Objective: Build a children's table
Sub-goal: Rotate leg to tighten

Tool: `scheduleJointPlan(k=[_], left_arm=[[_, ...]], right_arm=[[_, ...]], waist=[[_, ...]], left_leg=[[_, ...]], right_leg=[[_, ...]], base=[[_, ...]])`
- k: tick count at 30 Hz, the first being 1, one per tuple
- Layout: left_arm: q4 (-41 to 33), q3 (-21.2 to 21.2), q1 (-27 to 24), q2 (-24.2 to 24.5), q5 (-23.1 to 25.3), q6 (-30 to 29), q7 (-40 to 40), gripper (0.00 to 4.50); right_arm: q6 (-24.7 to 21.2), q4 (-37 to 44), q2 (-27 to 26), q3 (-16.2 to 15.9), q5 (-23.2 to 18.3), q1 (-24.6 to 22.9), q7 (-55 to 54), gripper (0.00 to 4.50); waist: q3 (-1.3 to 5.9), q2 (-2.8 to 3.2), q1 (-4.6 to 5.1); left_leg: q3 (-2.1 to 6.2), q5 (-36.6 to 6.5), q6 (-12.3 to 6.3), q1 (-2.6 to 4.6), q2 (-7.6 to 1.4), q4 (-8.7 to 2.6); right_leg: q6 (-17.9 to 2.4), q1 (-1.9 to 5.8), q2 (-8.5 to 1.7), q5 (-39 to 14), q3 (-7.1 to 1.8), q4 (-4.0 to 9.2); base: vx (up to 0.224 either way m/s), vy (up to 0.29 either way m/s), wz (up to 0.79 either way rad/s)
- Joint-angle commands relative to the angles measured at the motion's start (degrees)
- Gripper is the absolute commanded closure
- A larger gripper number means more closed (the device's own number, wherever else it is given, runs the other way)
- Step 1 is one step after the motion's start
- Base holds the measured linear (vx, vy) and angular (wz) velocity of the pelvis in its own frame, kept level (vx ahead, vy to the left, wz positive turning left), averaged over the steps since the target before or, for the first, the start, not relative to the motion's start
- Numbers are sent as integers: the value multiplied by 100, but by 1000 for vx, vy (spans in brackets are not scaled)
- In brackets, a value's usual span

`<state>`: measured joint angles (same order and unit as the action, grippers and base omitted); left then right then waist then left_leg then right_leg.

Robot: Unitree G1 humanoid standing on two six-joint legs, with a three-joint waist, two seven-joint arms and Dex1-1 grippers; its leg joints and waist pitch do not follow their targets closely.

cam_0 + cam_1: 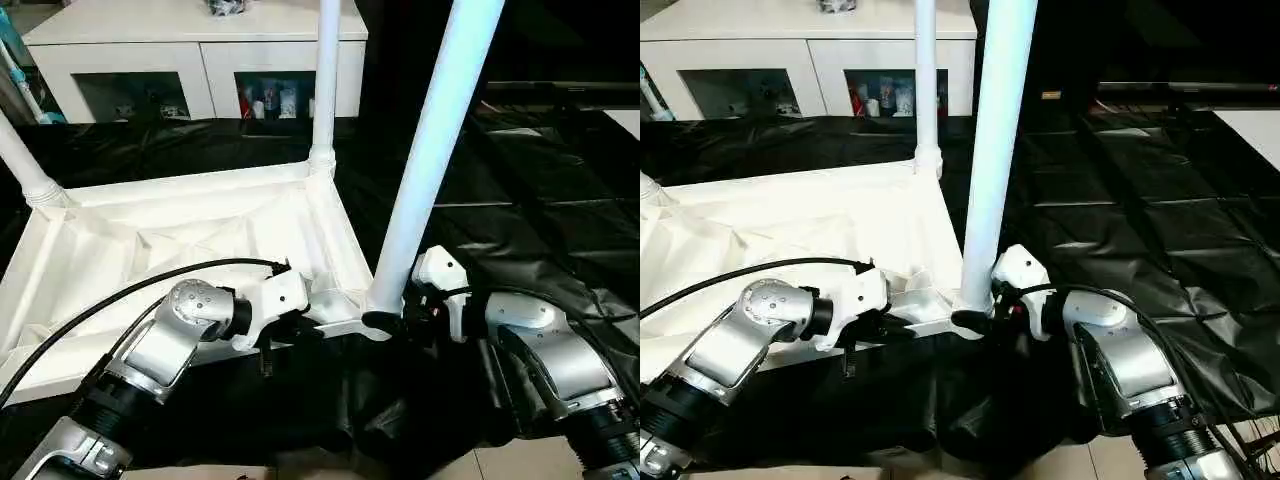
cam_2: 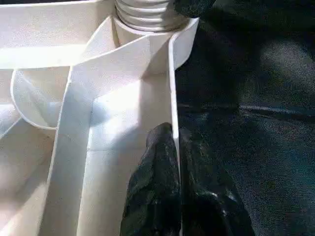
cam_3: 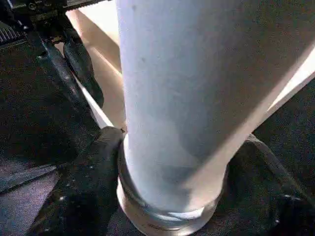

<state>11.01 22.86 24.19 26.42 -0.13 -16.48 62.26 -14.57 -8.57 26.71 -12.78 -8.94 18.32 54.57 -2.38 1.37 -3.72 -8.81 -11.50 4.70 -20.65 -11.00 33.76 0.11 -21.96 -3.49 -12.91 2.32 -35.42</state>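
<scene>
Here the right claw point(image 1: 385, 322) grips a leg point(image 1: 432, 150) at the table top point(image 1: 200, 225).

Your right gripper's point(image 3: 172, 196) two black fingers point(image 3: 83, 191) sat on either side of the base of the white tapered plastic tube leg point(image 3: 197, 98), at its ribbed collar. Beyond, your left gripper's point(image 3: 74, 66) black fingers pinched the white plastic tabletop's thin rim point(image 3: 98, 110) over black sheeting point(image 3: 29, 142).
</scene>
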Motion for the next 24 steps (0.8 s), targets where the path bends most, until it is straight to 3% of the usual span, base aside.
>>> scheduleJointPlan(k=[1, 12, 18, 21, 24], left_arm=[[-89, 147, 50, -3, 55, 125, 133, 450], [36, 151, 38, -78, 17, 59, 106, 450], [254, 9, 141, -311, -29, -273, -204, 450], [794, -189, 434, -733, 136, -585, -989, 450], [1038, -275, 556, -935, 195, -666, -1322, 450]], right_arm=[[103, -44, -7, 5, -4, 31, 86, 173], [59, -221, -140, -58, 104, -41, -150, 181], [-200, -475, -585, 116, 171, 22, -930, 183], [-472, -773, -1263, 292, 218, 149, -1927, 183], [-553, -954, -1579, 408, 234, 237, -2431, 183]], waist=[[351, -22, -13], [336, -25, -3], [293, -17, 37], [264, -16, 70], [262, -19, 74]], left_leg=[[-8, -223, -518, 12, -174, -313], [-10, -403, -434, 11, -166, -318], [-12, -788, -211, 28, -160, -363], [-8, -1146, 20, 61, -141, -400], [9, -1270, 109, 58, -140, -421]], right_leg=[[-1700, 329, -372, 942, -226, 263], [-1660, 322, -370, 602, -230, 283], [-1520, 291, -369, -197, -238, 352], [-1345, 256, -378, -990, -248, 431], [-1164, 240, -383, -1294, -256, 471]], base=[[0, 0, 0], [0, 0, 0], [0, 0, 0], [0, 0, 0], [0, 0, 0]])
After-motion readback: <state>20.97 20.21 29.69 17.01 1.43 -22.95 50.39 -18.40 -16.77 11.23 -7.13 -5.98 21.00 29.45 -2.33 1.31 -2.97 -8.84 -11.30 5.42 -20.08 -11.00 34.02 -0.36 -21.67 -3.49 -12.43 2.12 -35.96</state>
